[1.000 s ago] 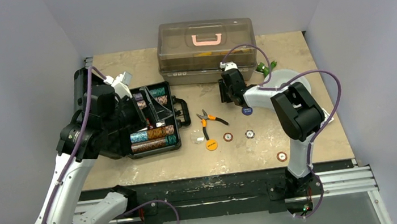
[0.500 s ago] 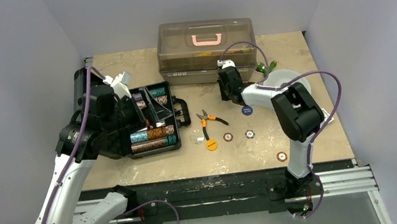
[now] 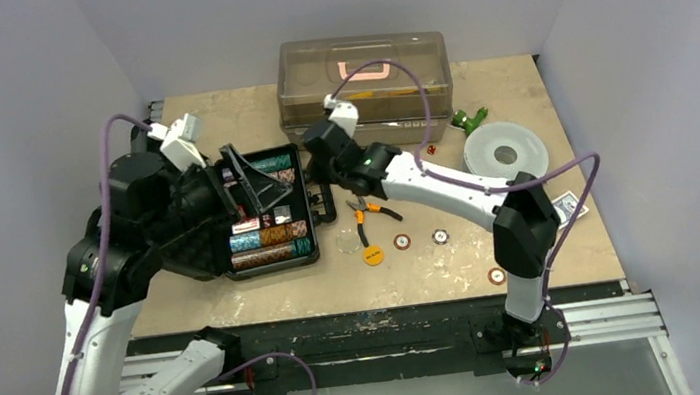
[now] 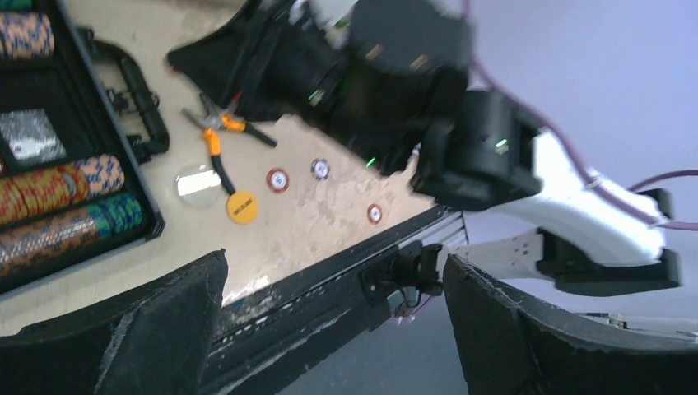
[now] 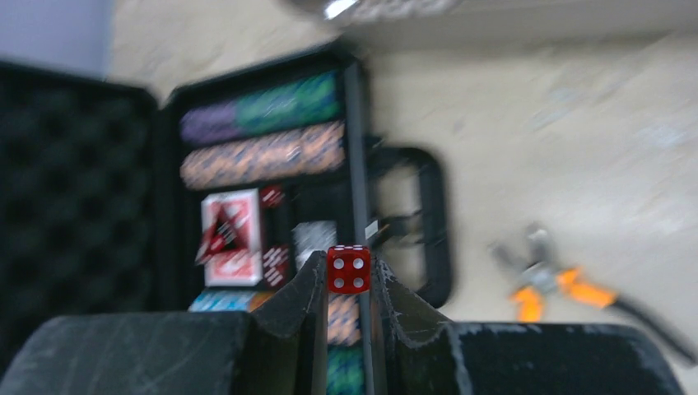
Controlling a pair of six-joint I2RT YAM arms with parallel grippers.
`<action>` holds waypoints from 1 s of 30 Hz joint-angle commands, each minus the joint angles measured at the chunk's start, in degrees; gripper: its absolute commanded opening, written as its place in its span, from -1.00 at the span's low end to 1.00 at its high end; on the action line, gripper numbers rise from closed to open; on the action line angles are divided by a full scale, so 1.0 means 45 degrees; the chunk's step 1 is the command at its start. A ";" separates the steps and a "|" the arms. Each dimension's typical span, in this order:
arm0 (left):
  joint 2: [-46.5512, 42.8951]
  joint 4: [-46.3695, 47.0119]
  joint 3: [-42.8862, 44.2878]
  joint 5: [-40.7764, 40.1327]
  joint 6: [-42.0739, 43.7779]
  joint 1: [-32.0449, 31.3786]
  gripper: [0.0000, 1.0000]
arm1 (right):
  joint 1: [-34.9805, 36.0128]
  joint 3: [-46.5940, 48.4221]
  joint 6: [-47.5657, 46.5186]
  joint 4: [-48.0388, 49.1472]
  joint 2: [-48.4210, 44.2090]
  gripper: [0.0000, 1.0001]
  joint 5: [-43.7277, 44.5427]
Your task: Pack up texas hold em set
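Note:
The small black case (image 3: 273, 257) lies open at the left, with rows of teal, brown and purple chips (image 5: 263, 107) and a red and white card deck (image 5: 230, 239) inside. My right gripper (image 5: 348, 271) is shut on a tiny red die (image 5: 348, 269) and hovers at the case's right edge (image 3: 319, 166), by its handle (image 5: 428, 222). My left gripper (image 3: 259, 183) hangs wide open above the case, nothing between its fingers (image 4: 165, 329). Loose chips lie on the table: a yellow one (image 3: 372, 254) and brown-ringed ones (image 3: 402, 242) (image 3: 497, 276). Another red die (image 3: 431, 149) sits near the big box.
Orange-handled pliers (image 3: 368, 210) lie just right of the case handle. A translucent brown box with a pink handle (image 3: 363, 75) stands at the back. A round white plate (image 3: 504, 150) and a green object (image 3: 465, 121) sit at the right. A clear disc (image 3: 347, 245) lies beside the yellow chip.
My right gripper closed on a red die near the big box, then swung left with it to the case's right edge. The left arm rose and shifted slightly left, staying open.

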 commanded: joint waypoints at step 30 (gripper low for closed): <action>-0.0626 -0.8112 0.4490 -0.3373 0.3190 0.0077 0.89 | 0.3105 0.8629 0.0490 -0.0618 0.8699 -1.00 0.2418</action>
